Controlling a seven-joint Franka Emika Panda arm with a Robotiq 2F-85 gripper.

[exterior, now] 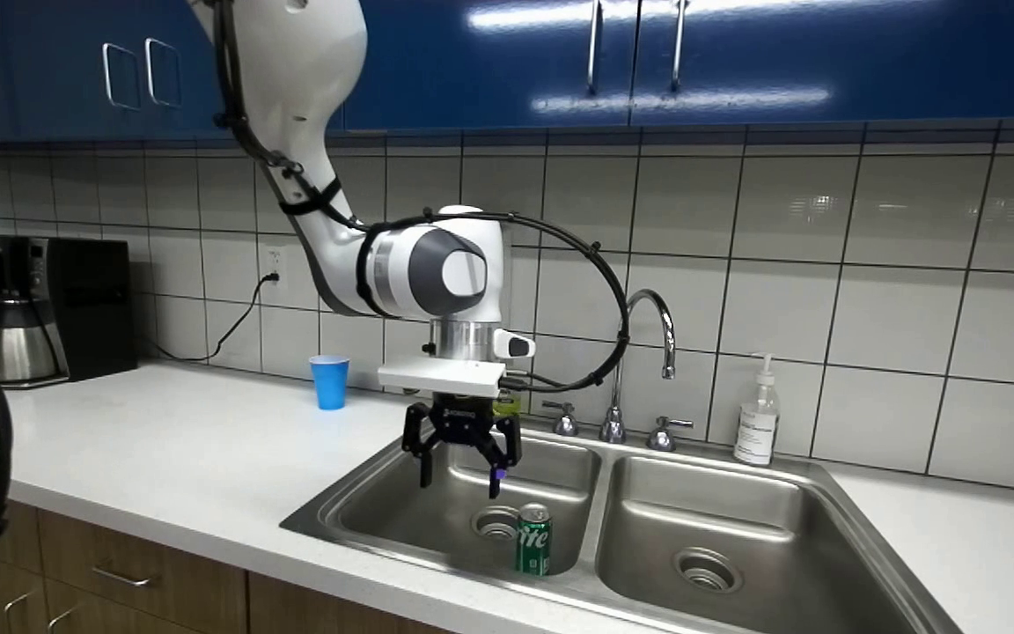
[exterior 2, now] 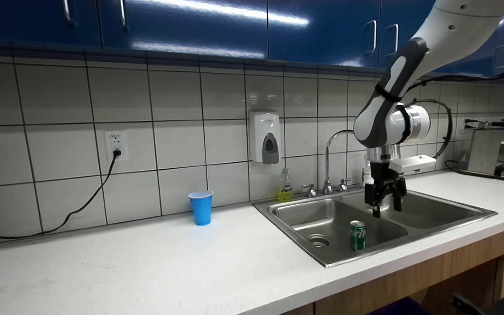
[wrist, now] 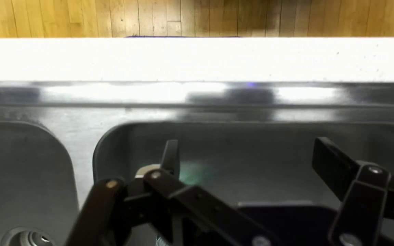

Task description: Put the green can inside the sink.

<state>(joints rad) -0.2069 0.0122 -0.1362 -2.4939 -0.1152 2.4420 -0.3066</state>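
The green can stands upright in a basin of the steel sink, near the front wall and the divider. It also shows upright in an exterior view, in the sink beside the drain. My gripper is open and empty, pointing down above the sink, higher than the can and apart from it. It also shows in an exterior view. In the wrist view the gripper has its fingers wide apart over the basin of the sink. The can is mostly hidden there behind a finger; a green reflection shows.
A curved chrome faucet with handles stands behind the sink. A blue cup stands on the counter. A pump bottle stands at the sink's back corner. A yellow soap bottle stands by the wall, under a dispenser.
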